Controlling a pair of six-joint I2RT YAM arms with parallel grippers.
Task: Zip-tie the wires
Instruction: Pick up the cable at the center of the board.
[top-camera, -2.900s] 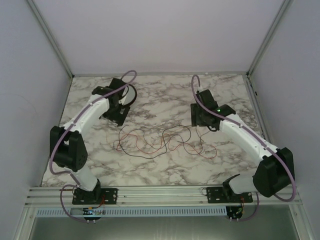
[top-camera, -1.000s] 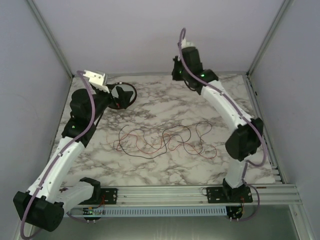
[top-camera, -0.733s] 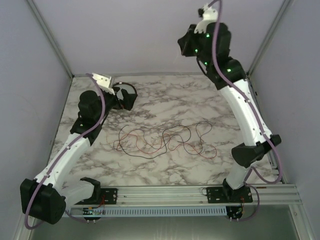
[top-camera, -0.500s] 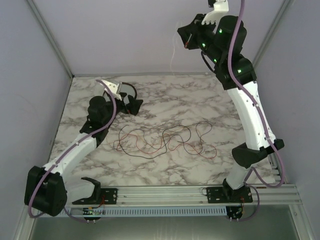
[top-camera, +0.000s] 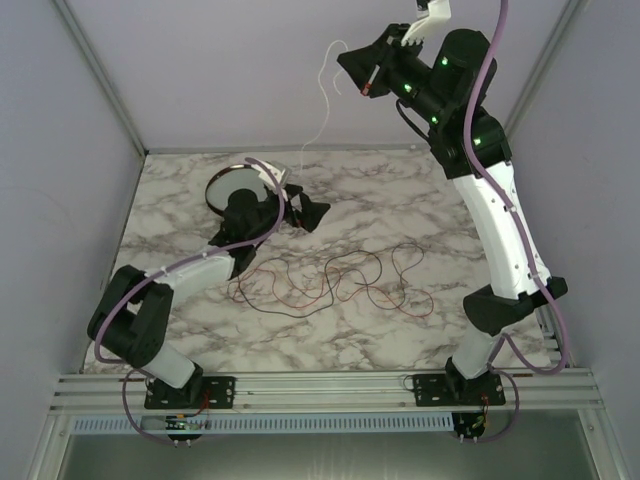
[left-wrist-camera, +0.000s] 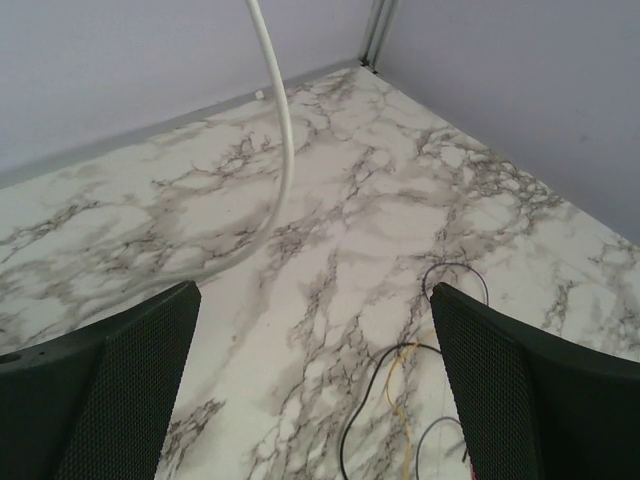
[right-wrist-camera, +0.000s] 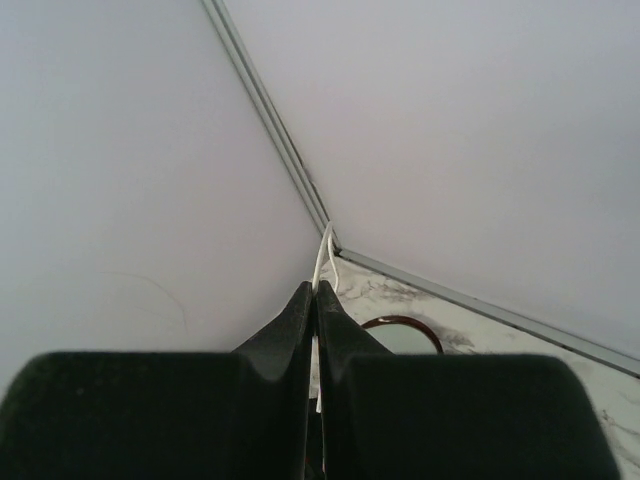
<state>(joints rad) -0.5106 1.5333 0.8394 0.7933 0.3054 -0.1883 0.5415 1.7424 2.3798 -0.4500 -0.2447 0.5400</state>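
The wires (top-camera: 330, 282) lie in a loose red and dark tangle on the marble table (top-camera: 420, 200). Their loops also show as wires (left-wrist-camera: 400, 400) low in the left wrist view. My left gripper (top-camera: 311, 206) hovers well above the table at the tangle's back left, open, nothing between its fingers (left-wrist-camera: 110, 390). My right gripper (top-camera: 350, 62) is raised high at the back wall, shut on a white zip tie (top-camera: 322, 100). This zip tie (right-wrist-camera: 322, 250) sticks out past the closed fingertips and hangs down to the table's back edge. The left wrist view shows the zip tie (left-wrist-camera: 283, 140) too.
A round dark-rimmed dish (top-camera: 232, 185) sits at the back left, behind my left forearm; the dish (right-wrist-camera: 400, 335) also shows in the right wrist view. Walls close in the table on three sides, and a metal rail (top-camera: 330, 385) carries the arm bases in front.
My left arm swung from over the dish up and right. My right gripper rose up the back wall with the zip tie in it.
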